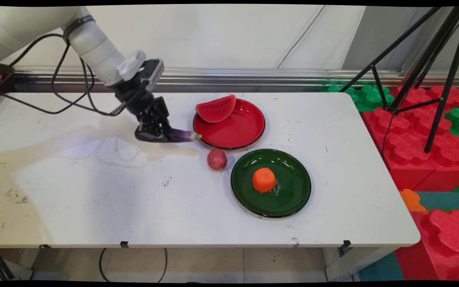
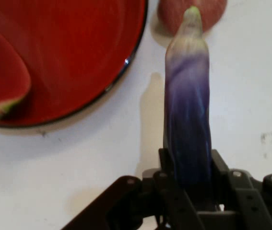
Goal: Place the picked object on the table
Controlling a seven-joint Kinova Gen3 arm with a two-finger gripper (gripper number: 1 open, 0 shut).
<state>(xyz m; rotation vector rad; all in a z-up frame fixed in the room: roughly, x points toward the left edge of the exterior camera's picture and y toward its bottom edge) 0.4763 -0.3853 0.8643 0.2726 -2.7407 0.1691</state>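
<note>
My black gripper [image 1: 158, 133] is shut on a purple eggplant [image 1: 181, 135], holding it by its thick end just above the table. In the hand view the eggplant [image 2: 187, 115] sticks out from between the fingers, its pale tip pointing at a reddish round fruit [image 2: 193, 12]. The eggplant's tip lies close to the left rim of the red plate [image 1: 249, 131], which carries a watermelon slice [image 1: 216, 109]. That plate [image 2: 88, 57] and the slice [image 2: 1, 81] fill the hand view's upper left.
A reddish round fruit [image 1: 217, 159] lies on the table between the two plates. A green plate [image 1: 293, 195] with an orange [image 1: 263, 179] stands front right. Red and green foam blocks [image 1: 424, 135] and a black tripod [image 1: 424, 59] stand beyond the table's right edge.
</note>
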